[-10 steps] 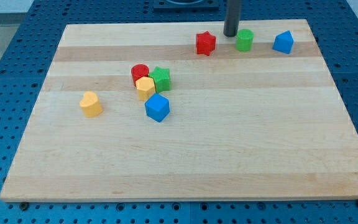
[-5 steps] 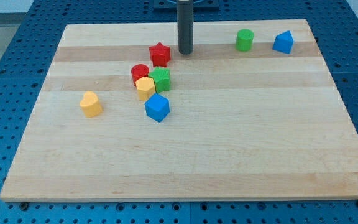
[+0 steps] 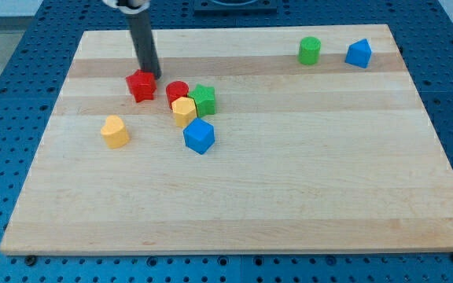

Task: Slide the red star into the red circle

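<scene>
The red star (image 3: 141, 85) lies on the wooden board left of the red circle (image 3: 177, 92), with a small gap between them. My tip (image 3: 149, 75) stands just above and to the right of the star, touching or almost touching it. The red circle sits in a cluster with the green star (image 3: 204, 98), the yellow hexagon-like block (image 3: 183, 111) and, just below, a blue block (image 3: 199, 136).
A yellow heart-like block (image 3: 115, 131) lies at the left. A green cylinder (image 3: 310, 50) and a blue block (image 3: 359, 53) sit near the board's top right edge (image 3: 384, 28).
My tip swept from the top right to the left, pushing the red star leftward and down past the red circle to its left side.
</scene>
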Motion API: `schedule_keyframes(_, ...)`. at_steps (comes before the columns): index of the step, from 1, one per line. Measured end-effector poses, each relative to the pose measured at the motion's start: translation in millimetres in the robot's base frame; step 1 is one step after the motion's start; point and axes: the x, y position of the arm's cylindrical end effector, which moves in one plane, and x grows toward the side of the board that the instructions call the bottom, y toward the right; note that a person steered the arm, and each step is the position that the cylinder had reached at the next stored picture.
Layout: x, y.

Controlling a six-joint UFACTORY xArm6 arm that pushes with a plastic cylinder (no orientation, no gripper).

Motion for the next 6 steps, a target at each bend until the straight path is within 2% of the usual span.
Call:
schedule_keyframes(2,23.4,-8.6)
schedule_keyframes(4,31.0,-77.5)
schedule_keyframes(5,49.6,-58.0)
schedule_keyframes(6,59.2,-6.2)
